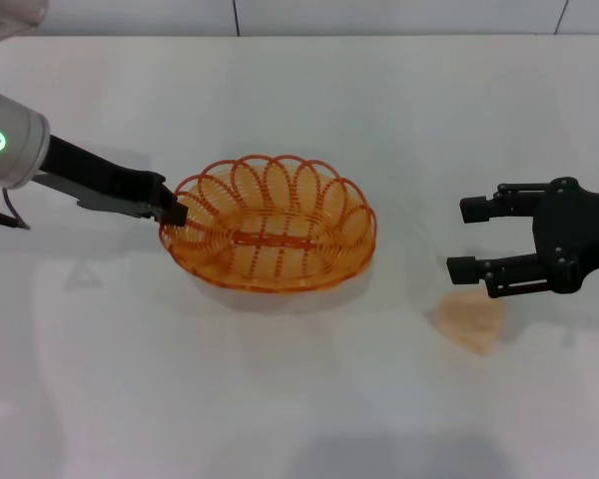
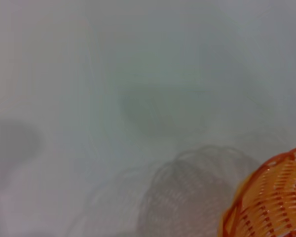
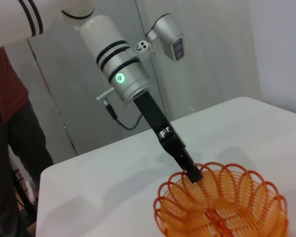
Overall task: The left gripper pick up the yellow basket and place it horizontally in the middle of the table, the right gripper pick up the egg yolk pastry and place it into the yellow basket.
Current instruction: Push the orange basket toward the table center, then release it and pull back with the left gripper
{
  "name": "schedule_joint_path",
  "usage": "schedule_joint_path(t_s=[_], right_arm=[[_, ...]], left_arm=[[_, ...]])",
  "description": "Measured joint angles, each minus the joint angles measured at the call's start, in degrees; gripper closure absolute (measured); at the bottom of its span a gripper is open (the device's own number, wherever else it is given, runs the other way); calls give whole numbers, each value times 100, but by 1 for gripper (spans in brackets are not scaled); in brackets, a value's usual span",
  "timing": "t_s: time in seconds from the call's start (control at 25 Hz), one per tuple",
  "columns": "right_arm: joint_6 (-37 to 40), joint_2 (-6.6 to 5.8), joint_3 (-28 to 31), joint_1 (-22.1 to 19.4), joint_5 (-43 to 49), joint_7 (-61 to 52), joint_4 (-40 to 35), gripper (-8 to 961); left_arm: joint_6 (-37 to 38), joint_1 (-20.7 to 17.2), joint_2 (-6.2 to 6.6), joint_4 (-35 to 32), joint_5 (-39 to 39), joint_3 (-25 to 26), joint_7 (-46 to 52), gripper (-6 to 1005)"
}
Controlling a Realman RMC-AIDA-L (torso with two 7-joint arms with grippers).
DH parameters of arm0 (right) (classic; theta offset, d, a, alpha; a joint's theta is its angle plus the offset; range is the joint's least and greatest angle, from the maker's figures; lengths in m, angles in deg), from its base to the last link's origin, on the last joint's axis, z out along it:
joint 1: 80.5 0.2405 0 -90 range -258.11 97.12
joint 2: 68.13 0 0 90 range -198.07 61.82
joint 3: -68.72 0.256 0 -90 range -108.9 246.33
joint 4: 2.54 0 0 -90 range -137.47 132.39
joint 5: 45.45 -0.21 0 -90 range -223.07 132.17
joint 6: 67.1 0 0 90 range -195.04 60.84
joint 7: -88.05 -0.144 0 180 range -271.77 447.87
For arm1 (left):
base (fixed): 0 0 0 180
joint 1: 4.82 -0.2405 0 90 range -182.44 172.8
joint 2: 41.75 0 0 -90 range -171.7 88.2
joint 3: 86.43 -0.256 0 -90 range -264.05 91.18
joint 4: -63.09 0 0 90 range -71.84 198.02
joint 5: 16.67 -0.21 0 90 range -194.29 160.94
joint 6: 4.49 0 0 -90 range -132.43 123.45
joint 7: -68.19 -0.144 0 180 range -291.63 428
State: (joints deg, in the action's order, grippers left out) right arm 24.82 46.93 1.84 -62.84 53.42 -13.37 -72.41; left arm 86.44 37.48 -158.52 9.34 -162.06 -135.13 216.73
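The yellow basket (image 1: pixel 270 225) is at the middle of the white table (image 1: pixel 280 399), long side across the view. My left gripper (image 1: pixel 175 212) is shut on the basket's left rim. The right wrist view shows the same grip, with the left gripper (image 3: pixel 192 174) on the basket (image 3: pixel 222 207). The left wrist view shows part of the basket (image 2: pixel 271 202) with its shadow offset on the table. The egg yolk pastry (image 1: pixel 469 321) lies on the table at the right front. My right gripper (image 1: pixel 459 239) is open and empty, just behind and above the pastry.
The table's far edge (image 1: pixel 299 36) meets a grey wall. In the right wrist view a person in a red shirt (image 3: pixel 5 98) stands beyond the table's left side, near the left arm's base.
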Motion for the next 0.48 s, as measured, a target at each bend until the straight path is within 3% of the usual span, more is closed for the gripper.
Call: schedule_joint_path(t_s=[0.48], right_arm=[[68, 0, 0, 10, 0, -3, -33, 210]], left_arm=[[-428, 365, -3, 695, -84, -88, 90, 928]])
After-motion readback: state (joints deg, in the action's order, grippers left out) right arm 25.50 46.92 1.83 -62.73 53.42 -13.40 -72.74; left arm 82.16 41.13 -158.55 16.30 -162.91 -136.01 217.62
